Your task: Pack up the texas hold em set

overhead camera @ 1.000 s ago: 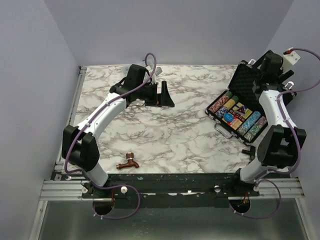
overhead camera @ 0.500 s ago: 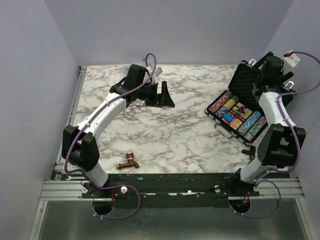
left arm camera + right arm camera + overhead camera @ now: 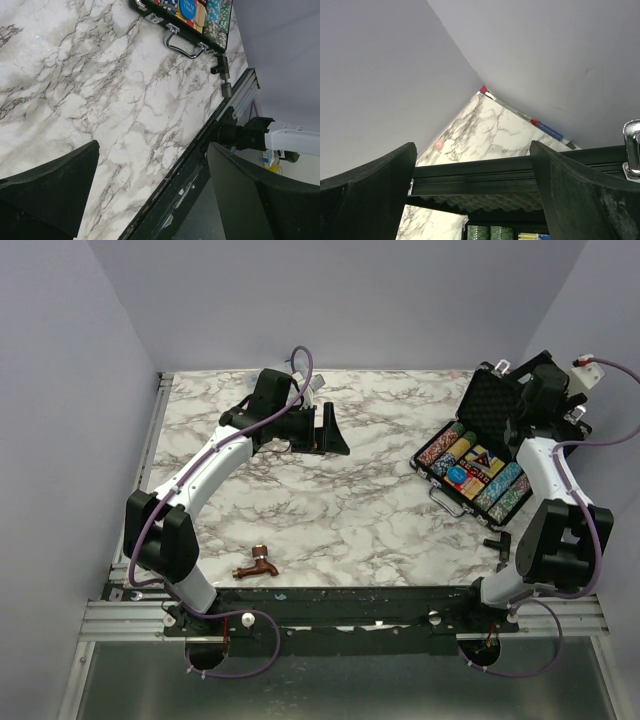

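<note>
Copper tap: lay on the marble surface near the front edge, at the left.
Left hand: hung over the middle rear of the surface, fingers spread wide, nothing between them.
Poker case: sat at the right side of the surface, well apart from the tap. Its lid stood upright, rows of chips showed in the base, and the handle faced the front.
Right hand: at the lid's top edge, fingers wide apart, gripping nothing.

Case cut off at top of left wrist view, chip rows at bottom of right wrist view.
</note>
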`<move>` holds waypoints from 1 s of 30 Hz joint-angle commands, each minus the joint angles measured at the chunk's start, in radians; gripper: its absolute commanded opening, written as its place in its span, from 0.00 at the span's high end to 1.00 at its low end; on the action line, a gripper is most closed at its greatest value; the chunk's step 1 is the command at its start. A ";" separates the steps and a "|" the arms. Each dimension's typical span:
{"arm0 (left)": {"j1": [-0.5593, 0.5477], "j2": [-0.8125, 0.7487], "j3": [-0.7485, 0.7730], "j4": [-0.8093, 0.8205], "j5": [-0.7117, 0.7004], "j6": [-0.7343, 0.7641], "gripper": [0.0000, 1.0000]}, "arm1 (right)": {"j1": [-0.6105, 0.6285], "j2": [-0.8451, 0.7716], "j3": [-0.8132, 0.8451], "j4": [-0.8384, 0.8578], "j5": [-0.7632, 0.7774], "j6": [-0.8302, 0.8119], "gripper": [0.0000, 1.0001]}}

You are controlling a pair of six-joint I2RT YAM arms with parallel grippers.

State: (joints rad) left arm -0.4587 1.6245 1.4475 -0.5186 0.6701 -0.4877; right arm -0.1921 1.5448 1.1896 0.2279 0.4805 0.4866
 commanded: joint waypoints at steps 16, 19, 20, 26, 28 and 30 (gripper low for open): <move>-0.009 -0.013 0.021 0.020 0.053 -0.020 0.11 | -0.004 -0.203 -0.276 -0.212 -0.040 0.146 0.10; -0.008 -0.017 0.022 0.019 0.053 -0.020 0.11 | -0.005 -0.234 -0.317 -0.219 -0.046 0.165 0.10; -0.010 -0.017 0.022 0.019 0.054 -0.020 0.11 | -0.005 -0.242 -0.328 -0.216 -0.046 0.167 0.10; -0.014 -0.016 0.022 0.019 0.054 -0.020 0.11 | -0.001 -0.254 -0.325 -0.271 -0.150 0.126 0.11; -0.017 -0.014 0.022 0.017 0.057 -0.020 0.11 | 0.005 -0.266 -0.325 -0.294 -0.176 0.120 0.11; -0.018 -0.015 0.022 0.018 0.057 -0.020 0.11 | 0.017 -0.270 -0.323 -0.324 -0.225 0.117 0.10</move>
State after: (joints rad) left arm -0.4675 1.6245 1.4475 -0.5144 0.6964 -0.5049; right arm -0.1894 1.3060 0.8494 -0.0154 0.3561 0.6216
